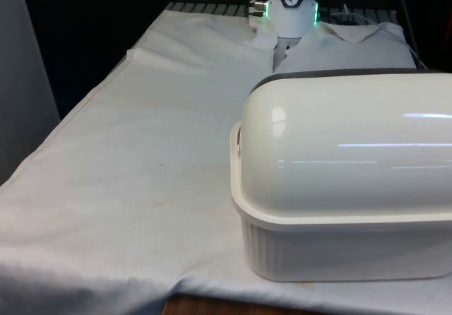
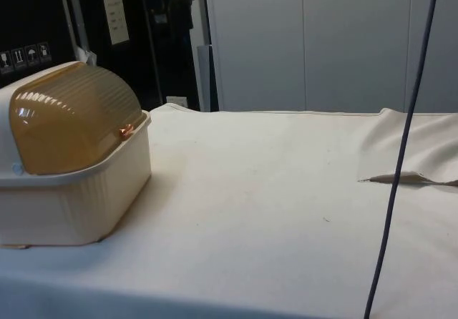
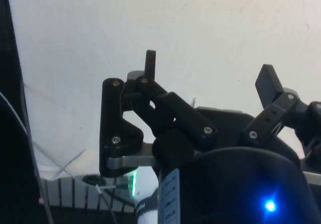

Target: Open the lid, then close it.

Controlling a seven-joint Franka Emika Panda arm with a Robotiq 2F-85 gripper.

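Lid (image 2: 71, 115) sat shut over the bread box (image 2: 79, 204); my gripper (image 3: 208, 71), fingers spread and empty, hung well apart above bare cloth (image 3: 200, 23).

End effector (image 3: 210, 76) with fingers (image 3: 150, 63) spread wide apart, holding nothing, black linkages extended

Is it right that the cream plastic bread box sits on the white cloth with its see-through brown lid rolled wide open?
Not quite. The cream plastic bread box does sit on the white cloth, but its see-through brown lid is closed, not wide open. The side view shows the lid pulled all the way down, with its small handle resting at the box's front rim.
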